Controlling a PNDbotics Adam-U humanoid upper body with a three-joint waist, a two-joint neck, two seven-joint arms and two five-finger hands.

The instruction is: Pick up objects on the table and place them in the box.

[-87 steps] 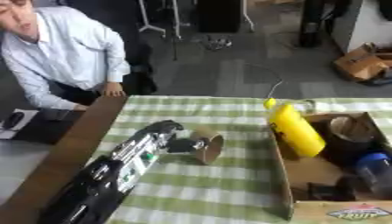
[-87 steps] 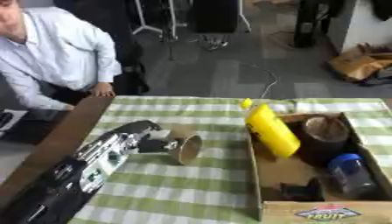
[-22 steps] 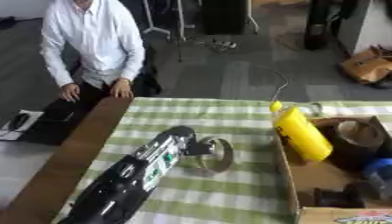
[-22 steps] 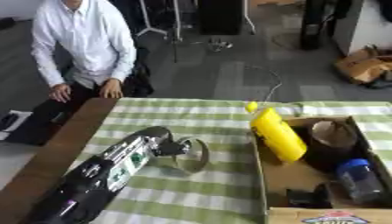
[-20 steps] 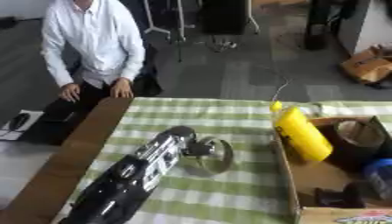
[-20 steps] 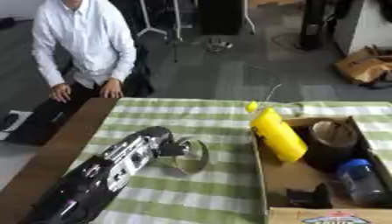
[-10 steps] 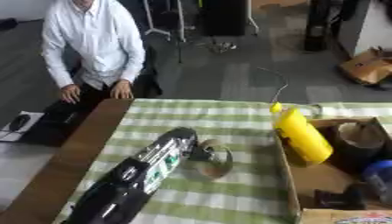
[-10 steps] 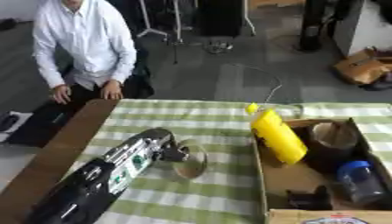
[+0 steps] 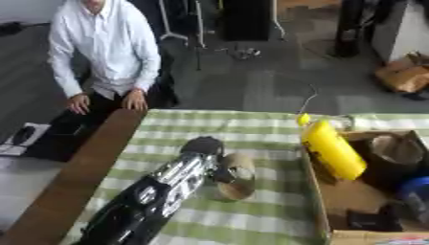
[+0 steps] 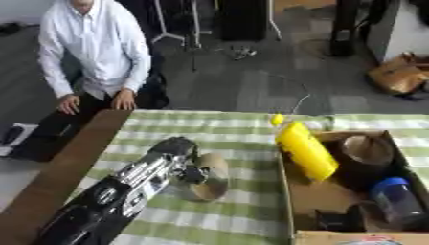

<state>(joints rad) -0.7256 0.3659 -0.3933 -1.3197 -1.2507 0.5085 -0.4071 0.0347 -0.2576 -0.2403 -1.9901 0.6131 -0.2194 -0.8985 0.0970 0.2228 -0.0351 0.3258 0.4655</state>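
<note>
— What is hard to make out here?

— The left hand (image 10: 186,168) mostly. It reaches over the green checked table (image 10: 243,131) and its fingers seem curled round a tan, round-ended object (image 10: 208,182), possibly a cup or roll; blur hides the exact grip. The right hand is out of view.

— And what can be counted?

— One cardboard box (image 10: 289,184), well to the right of the hand, cut off at the bottom edge. One yellow bottle (image 10: 305,149) leans across the box wall nearest the hand. Inside, further right: one dark brown round container (image 10: 362,150), one blue-capped jar (image 10: 395,200), and one small black thing (image 10: 337,221) I cannot identify.
</note>
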